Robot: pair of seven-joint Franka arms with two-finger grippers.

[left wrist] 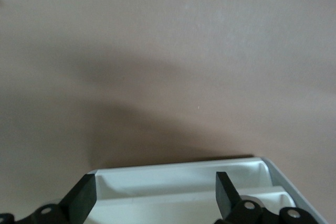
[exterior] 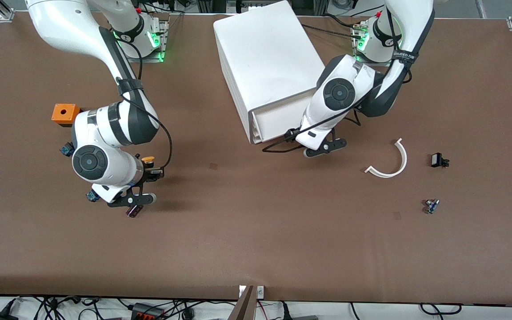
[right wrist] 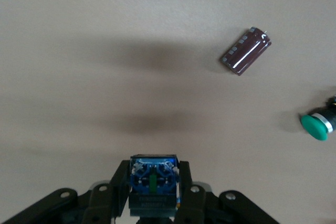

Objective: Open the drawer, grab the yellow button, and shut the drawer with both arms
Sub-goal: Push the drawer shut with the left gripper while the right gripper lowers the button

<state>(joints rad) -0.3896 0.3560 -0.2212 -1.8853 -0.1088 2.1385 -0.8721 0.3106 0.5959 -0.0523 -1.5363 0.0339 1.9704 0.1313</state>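
Right tool [right wrist: 152,195] gripping small blue-bodied yellow-capped button [right wrist: 153,178] over brown table [exterior: 256,231], left tool [left wrist: 155,195] open at white plastic top drawer [left wrist: 178,179]

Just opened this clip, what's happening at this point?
The right gripper is shut on the button, holding it over the table at the right arm's end, near a brown capacitor and a green-capped button. The left gripper is open at the front of the white cabinet, its fingers over the drawer, which is pulled open.
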